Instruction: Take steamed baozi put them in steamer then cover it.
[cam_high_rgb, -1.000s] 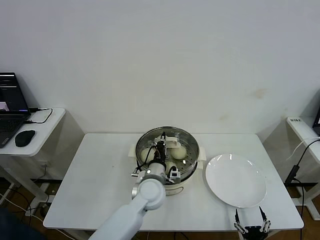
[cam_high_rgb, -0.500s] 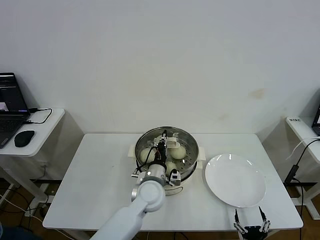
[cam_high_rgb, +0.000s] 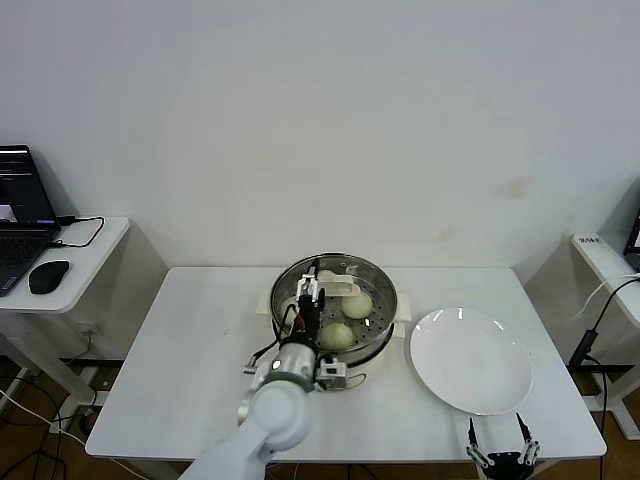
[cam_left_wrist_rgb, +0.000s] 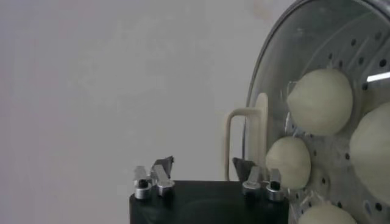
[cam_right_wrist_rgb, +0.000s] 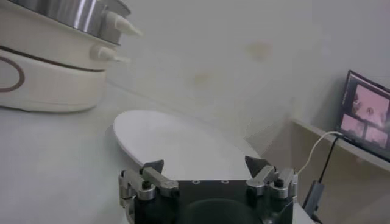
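Steel walls of the steamer (cam_high_rgb: 380, 290) at mid-counter (cam_high_rgb: 190, 340) enclose the cream-white baozi (cam_high_rgb: 337, 335) on the perforated tray, and the left gripper (cam_high_rgb: 310, 292) is held over its left part, jaws apart and empty. Over the baozi, the cover (cam_high_rgb: 338, 272) is seen lying on the pot's rim. Further right, a white plate (cam_high_rgb: 470, 360) lies on the counter, and the right gripper (cam_high_rgb: 503, 455) is parked at the near edge, open and empty.

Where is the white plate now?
In the head view the plate lies flat on the table, on the robot's right of the steamer and just ahead of the right gripper.
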